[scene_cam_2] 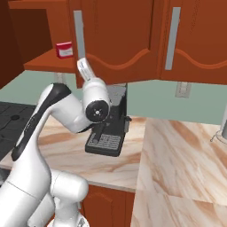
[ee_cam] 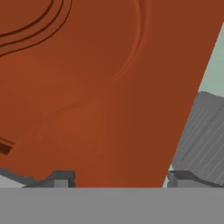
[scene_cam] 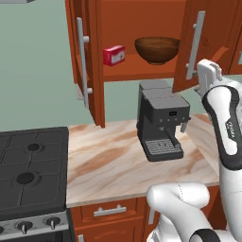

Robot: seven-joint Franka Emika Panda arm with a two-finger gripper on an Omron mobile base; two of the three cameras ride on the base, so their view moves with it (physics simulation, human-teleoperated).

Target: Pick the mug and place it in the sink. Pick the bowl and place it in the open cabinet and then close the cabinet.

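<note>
Two cabinet [scene_cam: 142, 71] doors are standing open above the counter [scene_cam: 108, 160], and we are taking the cabinet as our landmark. Its reddish-brown shelf is sitting exposed between the left door [scene_cam: 87, 61] and the right door [scene_cam: 203, 42], each one carrying a long silver bar handle. Below the cabinet the marbled counter is running out toward us, and off to the cabinet's lower left a dark stove [scene_cam: 30, 175] is showing its burners and knobs. Directly under the cabinet's open shelf a grey coffee machine [scene_cam: 160, 120] is standing upright on the counter.

We are reaching the white arm [scene_cam: 227, 127] up along the right door's outer face, with the hand close in front of that door's arched panel [ee_cam: 87, 87]. We are holding the gripper [ee_cam: 118, 178] with its two dark fingertips [ee_cam: 59, 178] well apart, nothing between them, and the red wood of the door lying just past them; whether they are touching it we cannot tell.

Inside the cabinet the bowl [scene_cam: 157, 49] is resting upright on the shelf, toward the right door. On the same shelf, well apart from the bowl and nearer the left door, a small red box [scene_cam: 114, 55] is standing
</note>
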